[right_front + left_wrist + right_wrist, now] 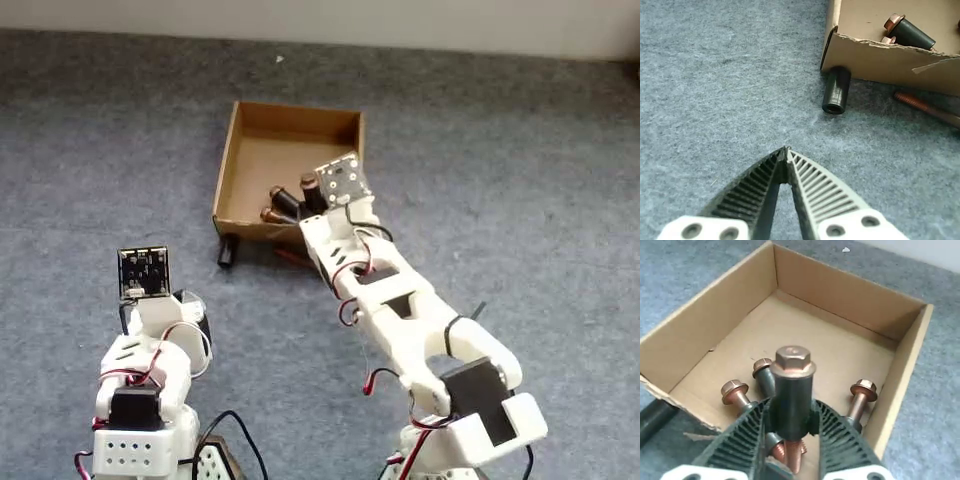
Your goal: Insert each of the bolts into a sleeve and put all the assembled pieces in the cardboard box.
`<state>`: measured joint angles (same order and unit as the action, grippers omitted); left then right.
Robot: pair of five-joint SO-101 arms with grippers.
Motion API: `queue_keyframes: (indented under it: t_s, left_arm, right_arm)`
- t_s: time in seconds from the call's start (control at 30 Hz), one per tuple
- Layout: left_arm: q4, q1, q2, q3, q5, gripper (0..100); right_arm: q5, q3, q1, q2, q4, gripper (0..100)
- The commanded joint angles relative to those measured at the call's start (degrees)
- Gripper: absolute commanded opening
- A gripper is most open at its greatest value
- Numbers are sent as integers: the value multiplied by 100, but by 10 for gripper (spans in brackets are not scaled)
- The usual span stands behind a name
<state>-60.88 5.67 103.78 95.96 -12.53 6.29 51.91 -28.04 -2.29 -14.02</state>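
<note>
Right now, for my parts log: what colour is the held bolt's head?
Bolt head: copper, best in right wrist view.

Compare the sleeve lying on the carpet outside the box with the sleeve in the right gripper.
The carpet sleeve is empty, its bore open; the gripped sleeve carries a copper bolt. The carpet sleeve lies on its side beside the cardboard box; the gripped sleeve stands upright over it. The carpet sleeve is free; the gripped sleeve is clamped in the right gripper. Both are black cylinders.
</note>
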Motion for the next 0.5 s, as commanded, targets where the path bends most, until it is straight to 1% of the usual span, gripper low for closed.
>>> queue_keyframes:
  t_s: [0.0,0.1,0.27,0.37,0.47]
  left_arm:
    - [123,75,13,119,79,5]
    - [123,75,13,119,79,5]
    - [123,101,13,119,79,5]
    - [158,444,13,75,79,5]
    - [325,822,22,66,79,5]
  right_arm:
    - [-53,-400,57,-92,57,86]
    - [-62,-532,57,-92,541,124]
    - [-62,-963,48,-110,1226,125]
    - [-70,-1147,-22,-295,1666,125]
    - [-70,-1174,-171,-822,2193,124]
